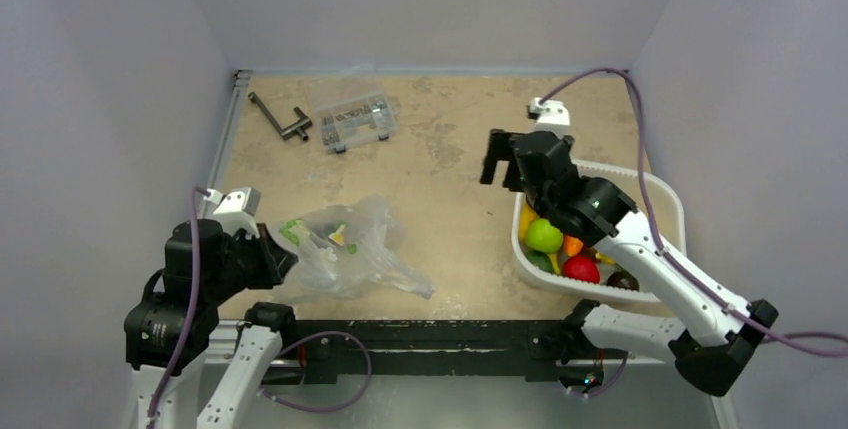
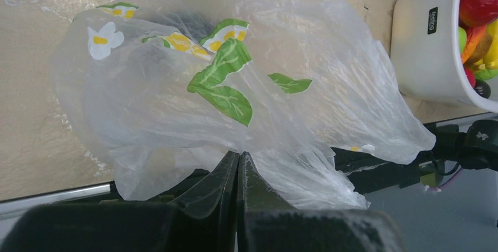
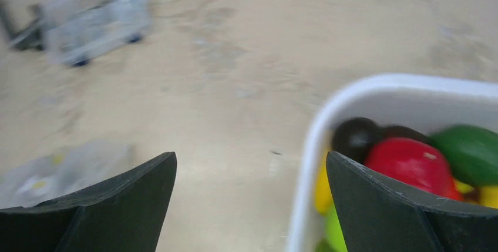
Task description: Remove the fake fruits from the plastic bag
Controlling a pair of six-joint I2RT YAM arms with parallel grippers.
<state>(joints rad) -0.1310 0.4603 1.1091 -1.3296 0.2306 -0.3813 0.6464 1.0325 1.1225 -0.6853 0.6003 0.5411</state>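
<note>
While my left gripper (image 2: 238, 158) is pinching the clear flower-printed plastic bag (image 1: 340, 249) at lower left, my right gripper (image 3: 249, 158) is hovering spread by the white plastic tub (image 1: 665, 194) of glossy fake fruits (image 1: 581, 269); I am favouring a firm, slow lift.

Plastic bag (image 2: 176, 117) contents indistinct; parts box (image 3: 94, 20) motion-blurred.

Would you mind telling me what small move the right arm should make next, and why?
Probably swing the right gripper left toward the plastic bag. It is open and empty, beside the white basket holding fruits, while the left gripper is shut on the bag's edge and a dark shape seems to sit inside.
</note>
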